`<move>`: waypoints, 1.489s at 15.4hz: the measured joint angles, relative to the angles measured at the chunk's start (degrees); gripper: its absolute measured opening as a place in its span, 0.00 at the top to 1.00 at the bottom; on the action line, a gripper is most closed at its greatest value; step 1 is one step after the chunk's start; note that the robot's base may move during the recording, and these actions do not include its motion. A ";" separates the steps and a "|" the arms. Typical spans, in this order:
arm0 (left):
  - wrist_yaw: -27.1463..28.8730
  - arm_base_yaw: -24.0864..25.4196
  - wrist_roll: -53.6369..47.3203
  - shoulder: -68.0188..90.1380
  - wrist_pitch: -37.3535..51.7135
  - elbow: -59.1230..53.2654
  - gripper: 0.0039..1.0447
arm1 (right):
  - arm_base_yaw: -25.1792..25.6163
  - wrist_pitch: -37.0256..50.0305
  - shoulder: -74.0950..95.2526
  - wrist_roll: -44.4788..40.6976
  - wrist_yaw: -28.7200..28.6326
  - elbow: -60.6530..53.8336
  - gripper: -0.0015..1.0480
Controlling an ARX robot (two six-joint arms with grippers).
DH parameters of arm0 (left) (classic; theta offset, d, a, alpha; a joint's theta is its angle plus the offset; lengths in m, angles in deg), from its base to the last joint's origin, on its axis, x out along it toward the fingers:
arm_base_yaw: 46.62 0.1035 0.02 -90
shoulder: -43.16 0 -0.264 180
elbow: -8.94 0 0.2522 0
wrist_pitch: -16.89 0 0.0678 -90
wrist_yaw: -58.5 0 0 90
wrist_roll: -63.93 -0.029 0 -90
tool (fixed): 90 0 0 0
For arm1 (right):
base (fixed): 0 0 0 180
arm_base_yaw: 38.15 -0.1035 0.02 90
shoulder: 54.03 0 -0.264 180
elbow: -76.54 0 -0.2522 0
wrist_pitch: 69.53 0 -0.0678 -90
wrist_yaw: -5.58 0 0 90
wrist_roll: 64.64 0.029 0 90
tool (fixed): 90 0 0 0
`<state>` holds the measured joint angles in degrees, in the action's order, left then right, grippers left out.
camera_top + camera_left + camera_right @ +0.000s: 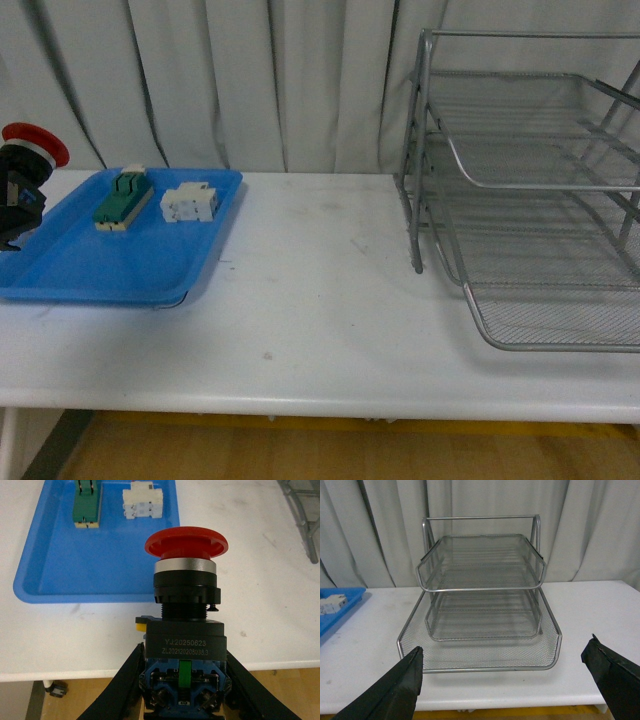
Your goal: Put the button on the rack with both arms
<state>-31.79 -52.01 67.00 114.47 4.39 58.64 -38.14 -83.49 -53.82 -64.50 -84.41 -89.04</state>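
The left gripper [184, 685] was clamped on the red button [186, 545], holding it up by the table's [320, 300] left edge, next to the blue tray [90, 265]. The right gripper [504, 652] had its jaws wide apart, facing the wire rack [480, 587] at the right edge.

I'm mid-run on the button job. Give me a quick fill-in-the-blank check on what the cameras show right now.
1. The left gripper is shut on the button, whose cap is ____.
2. The blue tray holds ____ items: a green-topped block and a white block.
3. The right gripper faces the rack with its jaws ____.
4. The rack has ____ mesh tiers.

Missing words: red; two; open; three.
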 joint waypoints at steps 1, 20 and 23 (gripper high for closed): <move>0.02 0.24 0.04 0.74 0.09 -0.15 0.65 | 0.00 0.00 0.00 0.00 0.00 0.00 0.06; -0.31 -0.04 1.05 4.98 8.96 -6.08 0.66 | 0.00 0.02 0.02 0.00 -0.02 0.00 0.06; -0.37 -0.04 1.05 4.52 8.72 -6.10 0.66 | 0.00 0.00 0.02 0.00 0.00 0.00 0.06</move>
<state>-32.17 -52.06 68.05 118.99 13.11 52.54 -38.14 -83.49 -53.80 -64.50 -84.41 -89.04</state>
